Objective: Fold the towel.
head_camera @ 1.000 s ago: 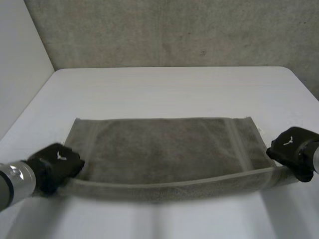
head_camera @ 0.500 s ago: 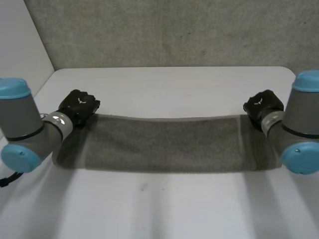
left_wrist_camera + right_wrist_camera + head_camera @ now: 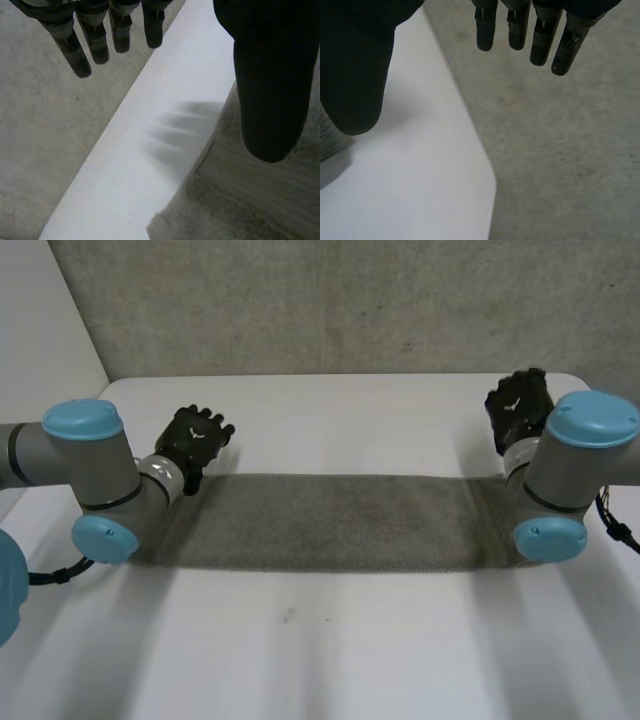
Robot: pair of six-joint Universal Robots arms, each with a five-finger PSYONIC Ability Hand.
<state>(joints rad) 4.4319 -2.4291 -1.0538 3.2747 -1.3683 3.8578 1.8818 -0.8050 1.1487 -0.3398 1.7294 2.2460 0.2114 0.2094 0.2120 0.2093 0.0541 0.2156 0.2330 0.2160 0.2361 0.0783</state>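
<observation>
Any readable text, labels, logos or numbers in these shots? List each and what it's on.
No words or numbers can be read.
Back of the left hand: a small white mark, too small to read.
Back of the right hand: a similar white mark, too small to read.
The towel and the table: no print visible.

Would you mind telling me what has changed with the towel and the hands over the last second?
The left hand and right hand carried the near edge of the towel over to its far edge, folding it in half, then let go. They are now past the far corners, fingers straight. The towel's far edge and the table stayed put.
</observation>
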